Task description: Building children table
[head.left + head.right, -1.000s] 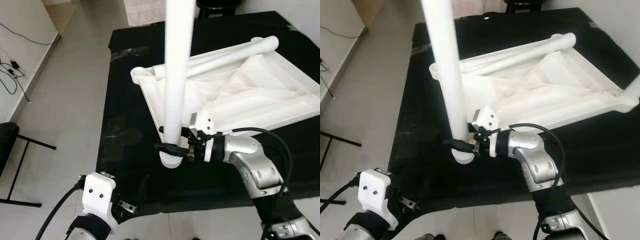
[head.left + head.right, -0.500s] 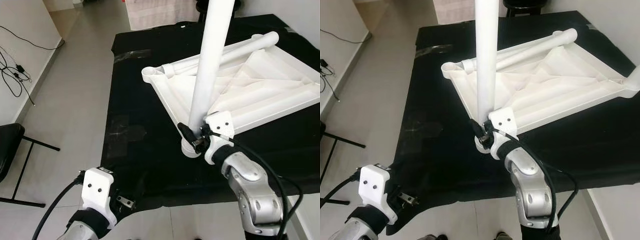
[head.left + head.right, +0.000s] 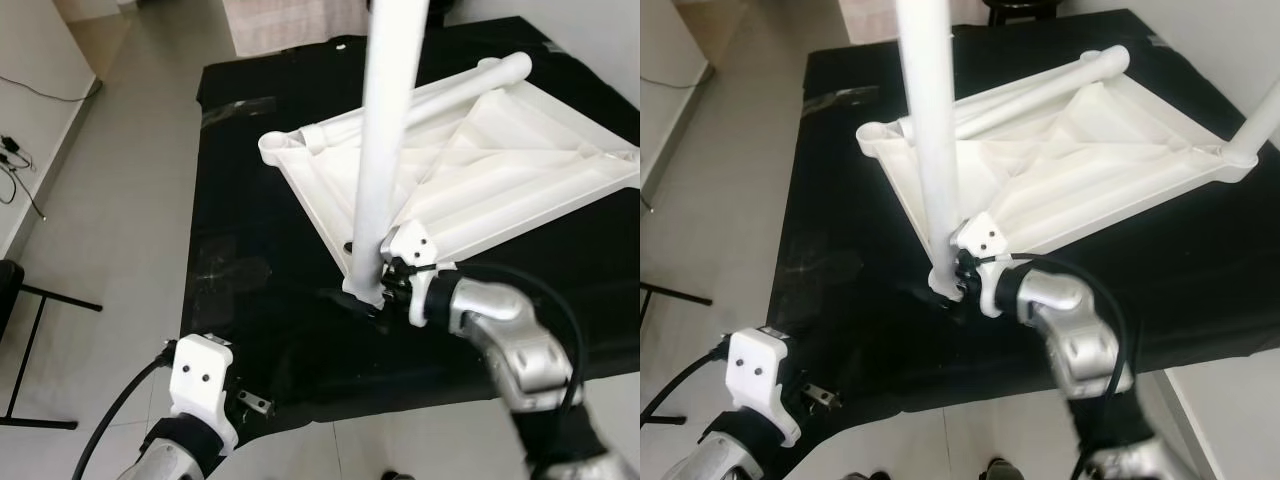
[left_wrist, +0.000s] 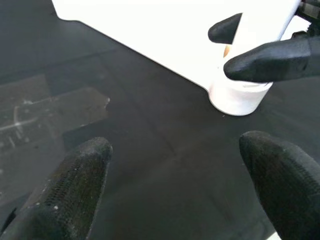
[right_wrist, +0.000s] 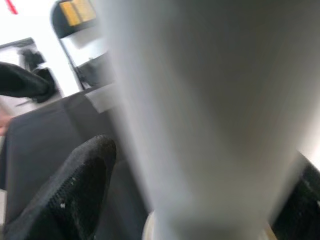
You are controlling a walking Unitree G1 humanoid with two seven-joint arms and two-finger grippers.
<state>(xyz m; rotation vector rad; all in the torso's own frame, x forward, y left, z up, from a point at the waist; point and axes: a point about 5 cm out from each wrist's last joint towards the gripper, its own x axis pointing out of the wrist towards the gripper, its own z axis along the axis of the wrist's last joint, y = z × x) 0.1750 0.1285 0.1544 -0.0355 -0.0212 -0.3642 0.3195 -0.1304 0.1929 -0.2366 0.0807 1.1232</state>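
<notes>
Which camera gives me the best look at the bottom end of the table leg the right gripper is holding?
The left wrist view: the leg's bottom end stands on the black mat by the tabletop. In the eye views the right gripper partly covers it; the right wrist view blurs it.

One tabletop (image 3: pixel 500 190), three legs (image 3: pixel 385 150), one cloth (image 3: pixel 250 260).

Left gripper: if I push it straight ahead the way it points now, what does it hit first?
Probably the base of the table leg, which the right gripper is holding; the black mat lies between. Depth is unclear.
</notes>
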